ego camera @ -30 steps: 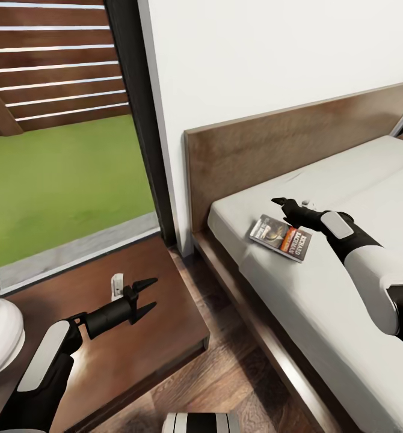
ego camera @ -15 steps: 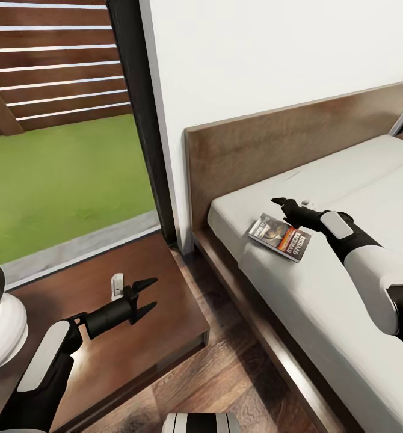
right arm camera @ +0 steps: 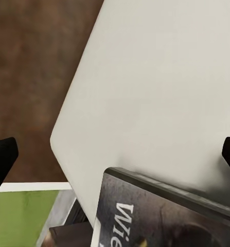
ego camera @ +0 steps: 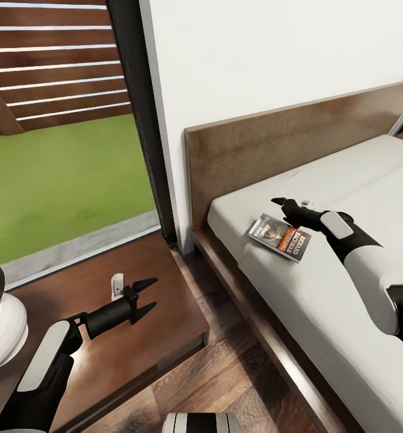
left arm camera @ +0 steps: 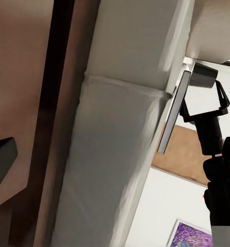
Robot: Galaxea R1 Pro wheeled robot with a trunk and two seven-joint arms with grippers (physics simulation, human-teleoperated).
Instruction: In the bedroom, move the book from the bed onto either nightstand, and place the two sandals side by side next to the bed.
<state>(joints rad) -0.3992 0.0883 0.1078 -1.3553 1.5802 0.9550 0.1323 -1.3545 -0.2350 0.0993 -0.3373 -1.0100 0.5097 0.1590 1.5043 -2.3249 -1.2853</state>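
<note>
Book: lying flat on the bed, cover up, near the mattress corner by the headboard and close to the bed's near edge; I also see its dark cover from the right wrist camera, resting on the off-white mattress

Right gripper: my right arm reaches across the mattress, fingertips just past the book's far edge; fingers parted, holding nothing

Nightstand: beside the bed at the headboard end, glossy brown top

Left gripper: I have it above the nightstand top, two black fingers spread, empty

Surroundings: white wall, black-framed window with grass and slatted fence, wood-plank floor
</note>
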